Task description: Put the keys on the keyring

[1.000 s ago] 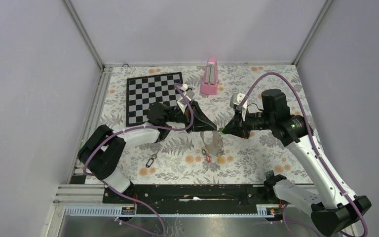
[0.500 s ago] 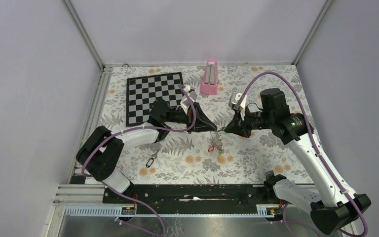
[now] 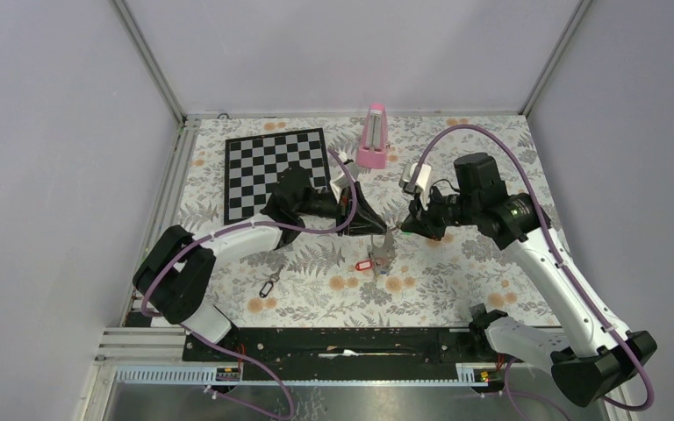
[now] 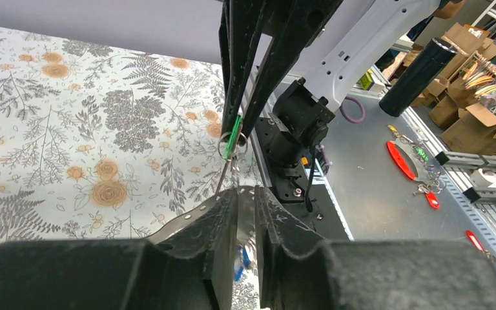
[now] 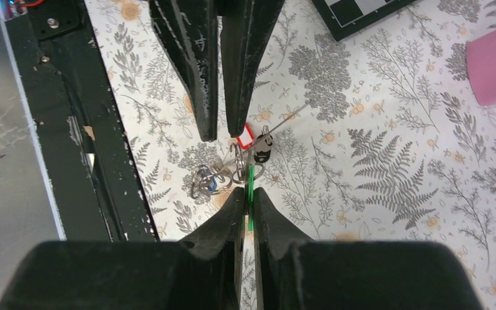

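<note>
The right jaws clamp the green key [image 5: 251,181]; the left jaws stand slightly apart beside the keyring [image 4: 224,174] wire, contact unclear; other keys [image 5: 205,181] are tangled.

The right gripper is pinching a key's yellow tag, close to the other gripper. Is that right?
No. The right wrist view shows the right gripper pinching a key's green tag, not a yellow one, close to the left gripper.

A black-and-white chessboard [image 3: 274,171] lies flat at the far left of the flower-patterned table [image 3: 491,281]. A pink metronome [image 3: 373,137] stands upright near its right corner, not touching.
</note>
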{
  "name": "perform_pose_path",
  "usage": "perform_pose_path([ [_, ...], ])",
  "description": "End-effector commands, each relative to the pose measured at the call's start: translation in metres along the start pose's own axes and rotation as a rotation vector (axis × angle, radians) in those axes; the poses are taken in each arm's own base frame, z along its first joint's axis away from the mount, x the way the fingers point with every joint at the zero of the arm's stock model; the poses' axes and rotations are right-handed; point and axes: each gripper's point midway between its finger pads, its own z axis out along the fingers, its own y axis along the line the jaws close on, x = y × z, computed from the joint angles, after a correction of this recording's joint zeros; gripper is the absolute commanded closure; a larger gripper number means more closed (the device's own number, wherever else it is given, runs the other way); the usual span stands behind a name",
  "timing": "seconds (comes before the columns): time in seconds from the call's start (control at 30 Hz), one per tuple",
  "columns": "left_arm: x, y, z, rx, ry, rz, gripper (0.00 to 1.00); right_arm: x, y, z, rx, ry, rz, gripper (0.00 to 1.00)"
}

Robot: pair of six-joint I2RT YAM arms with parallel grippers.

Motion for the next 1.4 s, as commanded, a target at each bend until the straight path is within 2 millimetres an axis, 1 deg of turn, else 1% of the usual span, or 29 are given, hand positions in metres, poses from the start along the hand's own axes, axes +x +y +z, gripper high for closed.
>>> perform_pose_path([
  [0.0,-0.026,-0.004,0.002,0.002,-0.020,0.090,0.75,-0.014,-0.012,-0.010,0.082,-0.011,-0.050,1.00],
  [0.1,-0.028,-0.004,0.000,-0.004,-0.013,0.104,0.62,-0.003,-0.021,-0.010,0.131,0.027,-0.054,1.00],
  [0.27,-0.030,0.002,-0.009,-0.047,-0.008,0.129,0.42,0.035,-0.039,-0.009,0.229,0.158,-0.065,1.00],
  [0.33,-0.031,0.004,-0.013,-0.068,-0.003,0.140,0.36,0.049,-0.046,-0.011,0.265,0.211,-0.067,1.00],
  [0.4,-0.031,0.007,-0.017,-0.088,0.006,0.146,0.33,0.062,-0.052,-0.013,0.300,0.262,-0.075,1.00],
  [0.53,-0.026,0.014,-0.027,-0.134,0.033,0.138,0.30,0.086,-0.065,-0.018,0.360,0.373,-0.086,1.00],
  [0.73,-0.020,0.024,-0.042,-0.204,0.077,0.159,0.27,0.129,-0.084,-0.027,0.445,0.570,-0.113,1.00],
  [1.0,-0.012,0.028,-0.055,-0.244,0.130,0.189,0.27,0.169,-0.104,-0.042,0.508,0.712,-0.105,1.00],
  [1.23,-0.001,0.029,-0.062,-0.268,0.179,0.206,0.25,0.206,-0.112,-0.042,0.520,0.827,-0.067,1.00],
  [1.37,0.004,0.032,-0.070,-0.307,0.211,0.219,0.24,0.225,-0.113,-0.041,0.521,0.887,-0.056,1.00],
])
